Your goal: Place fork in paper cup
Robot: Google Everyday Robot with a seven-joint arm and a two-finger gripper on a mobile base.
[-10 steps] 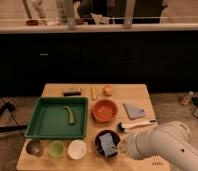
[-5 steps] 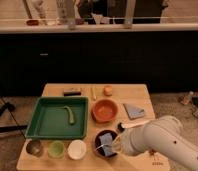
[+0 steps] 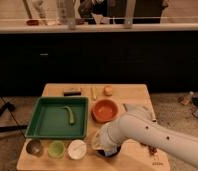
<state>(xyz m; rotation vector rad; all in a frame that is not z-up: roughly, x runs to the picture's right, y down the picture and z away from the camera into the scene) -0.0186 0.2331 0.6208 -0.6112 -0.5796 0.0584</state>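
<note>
Seemingly clamped shut, hand (image 3: 98,143) at lower centre beside paper cup (image 3: 77,148); fork hidden, likely stiff, slick: pinch mid-handle.

The paper cup (image 3: 77,148) is a small round white cup with a pale inside. It stands upright, mouth up, near the front edge of the tabletop (image 3: 137,92), towards the left half. The gripper (image 3: 96,143) hangs just to the right of the cup, near its rim, with its fingers closed together. The fork I cannot make out from here, nor whether anything lies inside the cup.
</note>
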